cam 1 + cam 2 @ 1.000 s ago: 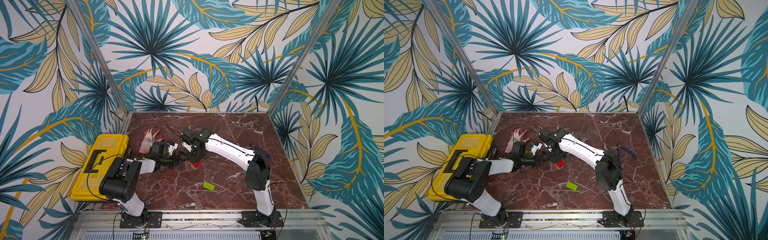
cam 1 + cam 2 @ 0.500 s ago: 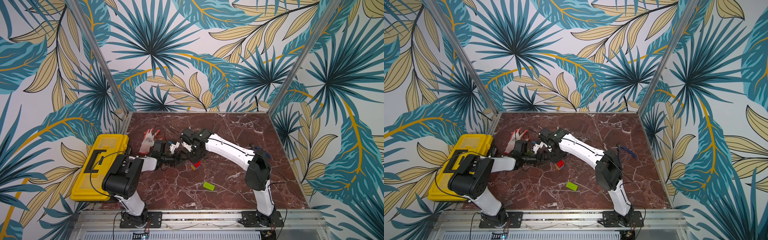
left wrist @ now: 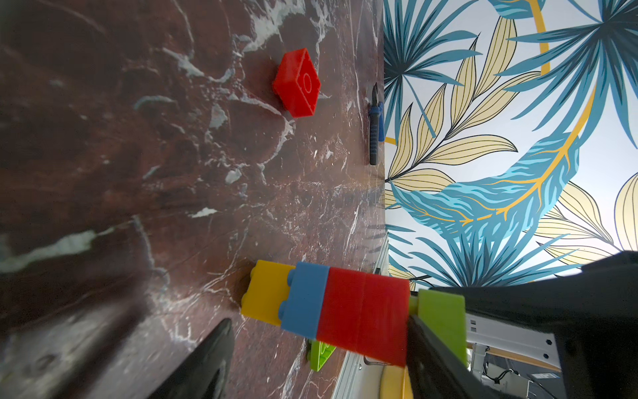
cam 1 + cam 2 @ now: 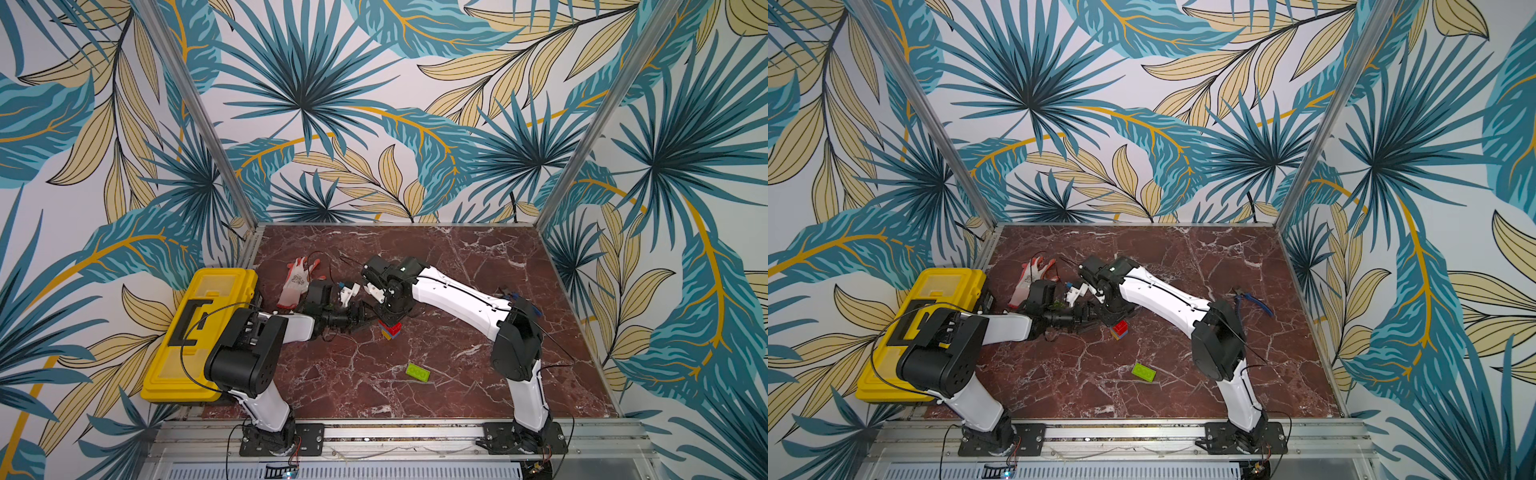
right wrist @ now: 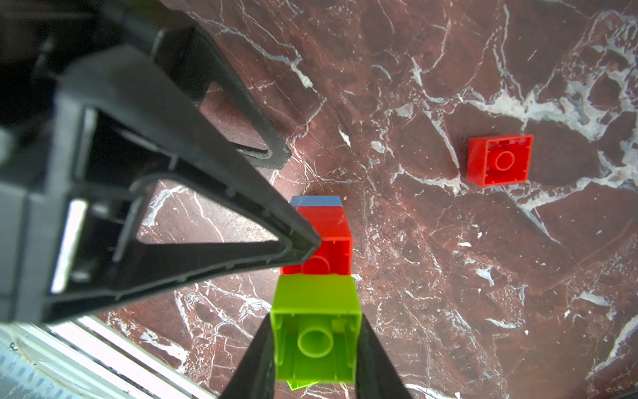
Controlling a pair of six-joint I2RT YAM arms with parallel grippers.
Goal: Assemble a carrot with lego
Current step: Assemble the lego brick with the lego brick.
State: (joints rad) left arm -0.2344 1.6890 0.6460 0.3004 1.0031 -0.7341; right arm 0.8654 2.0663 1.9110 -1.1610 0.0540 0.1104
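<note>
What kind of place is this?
Probably a robot test booth: a left arm and a right arm bolted to a metal rail, leaf-print panels enclosing the marble-look table, and a loose green brick on it.

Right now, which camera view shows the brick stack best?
The left wrist view: the brick stack shows side-on, with yellow, blue and red layers. The right wrist view looks down on it, partly hidden. In both top views it is tiny.

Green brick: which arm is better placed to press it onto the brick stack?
Right. The right fingers grip the green brick directly at the stack's red top, while the left fingers stand open around the stack, one tip touching it, holding nothing.
</note>
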